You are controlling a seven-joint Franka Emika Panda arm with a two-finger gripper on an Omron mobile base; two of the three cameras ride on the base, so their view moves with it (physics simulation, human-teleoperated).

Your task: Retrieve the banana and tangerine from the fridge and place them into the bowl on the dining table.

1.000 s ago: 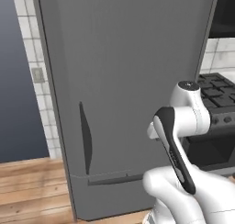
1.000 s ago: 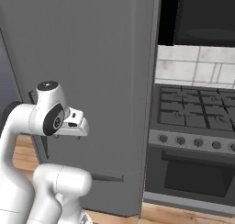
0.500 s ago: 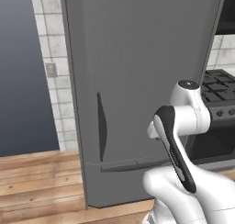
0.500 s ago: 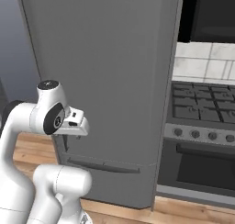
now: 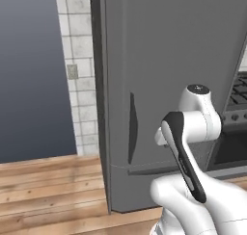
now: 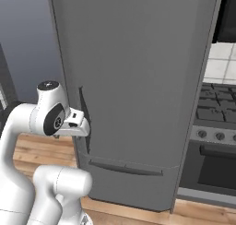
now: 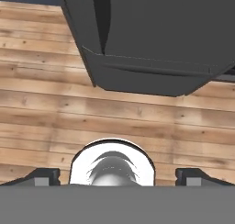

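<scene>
The fridge [image 5: 178, 70] stands closed, a tall matte grey block with its door shut flush. On the door's left side a dark curved handle recess [image 5: 132, 128] runs vertically, and below it a horizontal seam marks the lower drawer [image 6: 126, 180], which has its own shallow curved recess along the top edge. With the door shut, nothing stored inside can be seen.

In the left base view the white arm [image 5: 190, 133] rises from the lower right, its upper links folded in front of the fridge's lower half, just right of the handle recess. In the right base view the same arm comes up from the lower left, and its hand section [image 6: 73, 125] lies just beside the vertical handle recess; whether it touches the door cannot be told.

The hand camera looks down along the gripper [image 7: 117, 176]. Its two dark fingers [image 7: 43, 176] sit at the far left and far right of the bottom edge, spread as wide as they go, with nothing between them. Beyond them lies the wooden plank floor [image 7: 41, 103], and at the top of that view the fridge's lower drawer front and the foot of the handle recess.

Left of the fridge is a strip of white tiled wall [image 5: 77, 75] carrying a small grey outlet plate [image 5: 72, 71], then a dark blue-grey wall [image 5: 29, 75]. Right of the fridge stands a dark oven range [image 6: 214, 145] with burner grates and a row of knobs.
</scene>
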